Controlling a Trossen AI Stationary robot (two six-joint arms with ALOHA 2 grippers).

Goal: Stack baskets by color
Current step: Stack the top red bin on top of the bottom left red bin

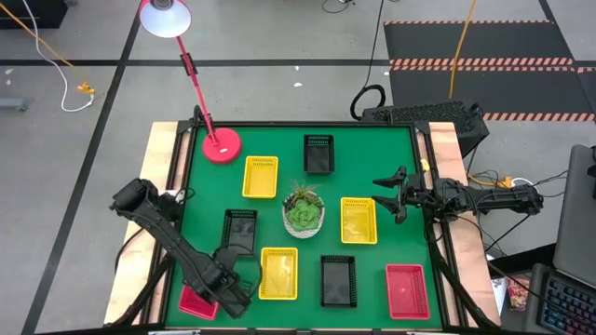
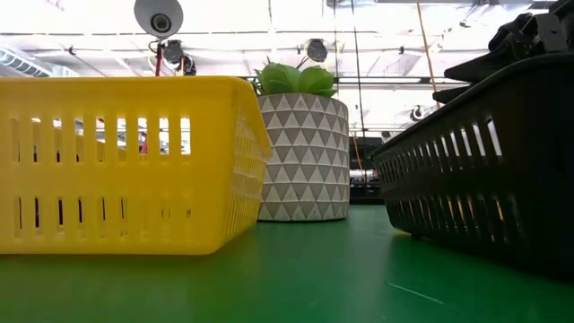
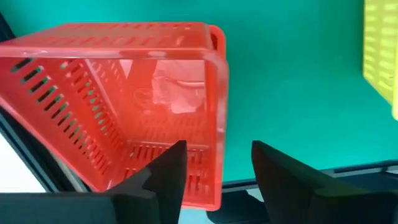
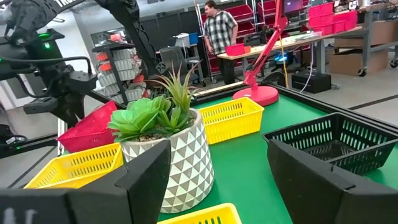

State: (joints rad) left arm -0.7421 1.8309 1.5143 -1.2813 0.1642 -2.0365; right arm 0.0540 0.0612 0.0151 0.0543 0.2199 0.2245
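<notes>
A red basket (image 3: 124, 106) sits tilted at the table's near left corner (image 1: 196, 301), one side raised (image 4: 93, 127); what props it up is hidden. My left gripper (image 3: 217, 177) is open above it, pointing down, with one finger inside and one outside its long side wall. Another red basket (image 1: 407, 290) lies flat at the near right. Three yellow baskets (image 1: 260, 177) (image 1: 358, 221) (image 1: 278, 273) and three black baskets (image 1: 318, 154) (image 1: 239, 230) (image 1: 338, 280) rest flat on the green mat. My right gripper (image 1: 396, 195) waits open and level at the right edge.
A potted succulent (image 1: 304, 212) stands mid-table among the baskets. A red lamp base (image 1: 222, 145) sits at the far left corner, its arm leaning over the far edge. Beyond the table a person (image 4: 219, 37) stands beside a workbench. Bare mat lies between the baskets.
</notes>
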